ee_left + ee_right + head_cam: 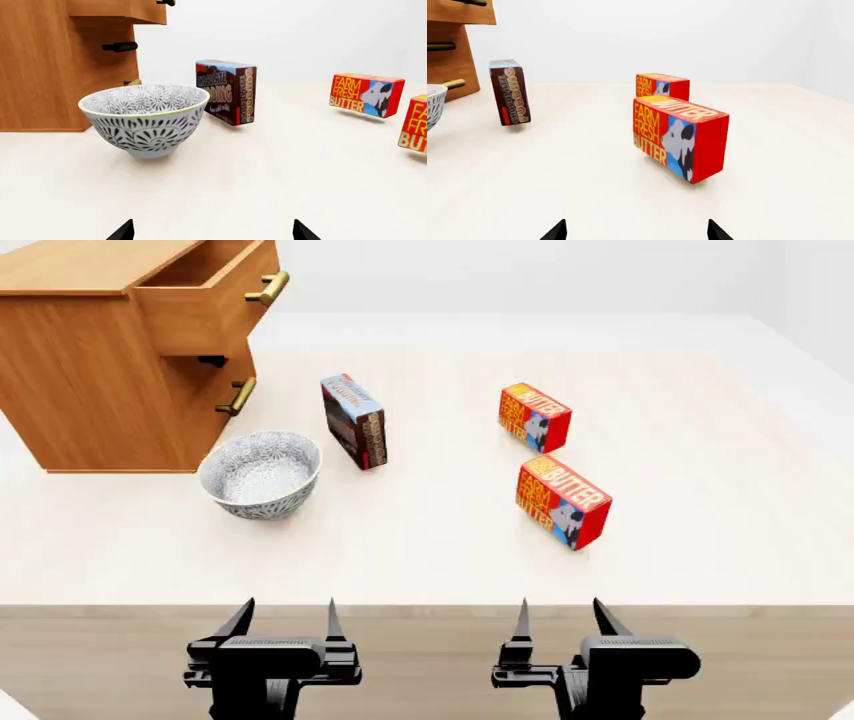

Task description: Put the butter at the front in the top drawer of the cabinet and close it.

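Observation:
Two red butter cartons stand on the pale table. The front butter (562, 502) (679, 137) is nearest me; the other carton (534, 417) (662, 86) (367, 94) stands behind it. The wooden cabinet (94, 390) (53, 70) is at the far left, with its top drawer (207, 295) pulled out and showing a brass handle (267, 287). My left gripper (284, 618) (213, 232) and right gripper (558, 618) (637, 231) hover open at the table's near edge, holding nothing. The front butter lies ahead of the right gripper.
A patterned grey-white bowl (260, 474) (145, 119) sits in front of the cabinet. A chocolate pudding box (355, 422) (227, 92) (510, 92) stands upright beside it. The lower drawer handle (239, 396) juts out under the open drawer.

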Controlling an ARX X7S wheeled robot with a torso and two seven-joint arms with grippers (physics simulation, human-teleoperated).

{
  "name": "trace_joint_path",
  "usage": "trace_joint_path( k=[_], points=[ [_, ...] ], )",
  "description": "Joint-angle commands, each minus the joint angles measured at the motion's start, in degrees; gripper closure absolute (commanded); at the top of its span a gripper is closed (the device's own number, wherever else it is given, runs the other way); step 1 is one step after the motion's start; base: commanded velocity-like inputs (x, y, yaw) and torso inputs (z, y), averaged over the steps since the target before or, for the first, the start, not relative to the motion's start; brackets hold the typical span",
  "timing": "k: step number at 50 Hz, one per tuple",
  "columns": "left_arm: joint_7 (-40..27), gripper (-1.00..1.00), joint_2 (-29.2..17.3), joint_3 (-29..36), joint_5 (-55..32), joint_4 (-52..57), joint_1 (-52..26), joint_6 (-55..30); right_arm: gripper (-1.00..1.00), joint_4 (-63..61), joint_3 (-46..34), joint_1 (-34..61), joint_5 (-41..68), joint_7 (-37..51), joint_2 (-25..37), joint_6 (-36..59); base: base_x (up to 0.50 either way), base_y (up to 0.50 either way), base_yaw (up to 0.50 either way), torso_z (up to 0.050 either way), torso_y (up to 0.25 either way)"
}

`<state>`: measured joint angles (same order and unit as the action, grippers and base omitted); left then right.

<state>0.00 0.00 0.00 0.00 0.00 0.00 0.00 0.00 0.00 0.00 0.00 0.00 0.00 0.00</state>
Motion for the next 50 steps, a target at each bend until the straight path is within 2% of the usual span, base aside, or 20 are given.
trace_joint_path(
  k=[1, 5, 10, 13, 15, 19, 23, 26, 27, 28, 29, 30, 31, 32, 33, 34, 37, 40, 44, 50],
  points=[
    [-1.12, -1.0, -0.74, 0.63, -1.81, -0.53, -0.04, 0.4, -1.0, -0.33, -0.91, -0.34, 1.31, 1.13, 0.84, -0.47, 0.0, 0.0, 0.0, 0.0, 0.0],
    [-2.81, -1.0, -1.76, 1.59, -2.26, 0.09, 0.55, 2.66, -1.0, -1.84, -1.73, -1.67, 2.74, 1.91, 1.78, -2.88, 0.0, 0.0, 0.0, 0.0, 0.0],
    [-5.55, -1.0, -3.03, 2.79, 1.81, 8.99, 1.58, 11.27, -1.0, -7.19, -2.82, -3.55, 0.97, 2.63, 3.47, -10.37, 0.0, 0.0, 0.0, 0.0, 0.0],
    [-8.2, -1.0, -2.52, 1.95, 4.25, 17.37, -0.42, 3.89, -1.0, -14.44, -3.2, -3.28, -1.99, 3.41, 4.72, -6.66, 0.0, 0.0, 0.0, 0.0, 0.0],
    [-7.39, -1.0, -2.65, 1.8, 3.32, 23.59, -2.87, -6.43, -1.0, -21.1, -3.28, -2.05, -3.0, 3.15, 5.29, 1.09, 0.0, 0.0, 0.0, 0.0, 0.0],
    [-3.81, -1.0, -4.58, 2.0, 1.3, 35.76, -13.15, -32.55, -1.0, -37.56, -2.37, 5.58, -0.49, -0.69, 7.3, 25.92, 0.0, 0.0, 0.0, 0.0, 0.0],
    [0.03, -1.0, -5.91, 2.1, -0.93, 42.49, -30.97, -64.25, -1.0, -51.44, 0.72, 22.68, 4.02, -4.42, 9.6, 59.8, 0.0, 0.0, 0.0, 0.0, 0.0],
    [2.37, -1.0, -7.8, 3.15, -2.32, 42.03, -42.88, -75.44, -1.0, -55.2, 2.92, 39.79, 5.54, -5.53, 11.4, 85.58, 0.0, 0.0, 0.0, 0.0, 0.0],
    [2.61, -1.0, -8.07, 3.38, -2.46, 41.22, -46.26, -78.03, -1.0, -53.74, 3.27, 43.83, 6.97, -4.91, 12.56, 89.97, 0.0, 0.0, 0.0, 0.0, 0.0],
    [3.44, -1.0, -8.08, 3.01, -3.1, 40.54, -49.46, -79.93, -1.0, -50.33, 4.6, 46.42, 14.3, 0.33, 15.14, 89.99, 0.0, 0.0, 0.0, 0.0, 0.0],
    [3.99, -1.0, -8.86, 3.87, -3.35, 39.32, -53.05, -81.69, -1.0, -43.32, 8.59, 51.05, 22.89, 8.93, 22.07, 89.99, 0.0, 0.0, 0.0, 0.0, 0.0],
    [4.34, -1.0, -9.14, 4.18, -3.56, 38.0, -56.25, -83.25, -1.0, -39.06, 0.0, 53.91, 14.3, 0.33, 13.47, 89.99, 0.0, 0.0, 0.0, 0.0, 0.0],
    [4.89, -1.0, -9.24, 4.4, -3.96, 36.55, -59.46, -84.88, -1.0, -30.47, -7.89, 59.23, 22.89, 8.93, 22.07, 81.39, 0.0, 0.0, 0.0, 0.0, 0.0],
    [4.96, -1.0, -9.64, 5.09, -3.92, 34.88, -62.4, -85.23, -1.0, -25.71, -9.13, 62.61, 31.49, 17.52, 30.66, 72.8, 0.0, 0.0, 0.0, 0.0, 0.0],
    [5.65, -1.0, -10.4, 6.11, -4.28, 33.65, -64.53, -85.12, -1.0, -23.84, -9.82, 67.44, 40.08, 26.12, 39.26, 70.28, 0.0, 0.0, 0.0, 0.0, 0.0],
    [6.13, -1.0, -10.39, 5.91, -4.58, 32.25, -66.74, -85.22, -1.0, -21.85, -9.9, 69.75, 48.68, 34.71, 41.43, 70.33, 0.0, 0.0, 0.0, 0.0, 0.0],
    [6.86, -1.0, -11.07, 6.75, -4.87, 28.62, -72.22, -85.3, -1.0, -16.77, -10.52, 75.5, 74.46, 60.5, 40.64, 71.26, 0.0, 0.0, 0.0, 0.0, 0.0],
    [7.77, -1.0, -10.88, 7.13, -5.46, 23.63, -79.24, -87.3, -1.0, -12.14, -12.43, 82.47, 99.15, 60.37, 39.54, 73.05, 0.0, 0.0, 0.0, 0.0, 0.0],
    [8.34, -1.0, -10.52, 8.21, -5.83, 18.56, -85.46, -87.12, -1.0, -6.95, -15.01, 88.93, 100.35, 59.8, 37.67, 75.2, 0.0, 0.0, 0.0, 0.0, 0.0],
    [8.24, -1.0, -9.95, 8.87, -6.01, 17.26, -89.07, -87.09, -1.0, -8.47, -14.08, 90.01, 95.79, 54.73, 36.79, 73.05, 0.33, 0.0, 0.0, 0.0, 0.0]
  ],
)
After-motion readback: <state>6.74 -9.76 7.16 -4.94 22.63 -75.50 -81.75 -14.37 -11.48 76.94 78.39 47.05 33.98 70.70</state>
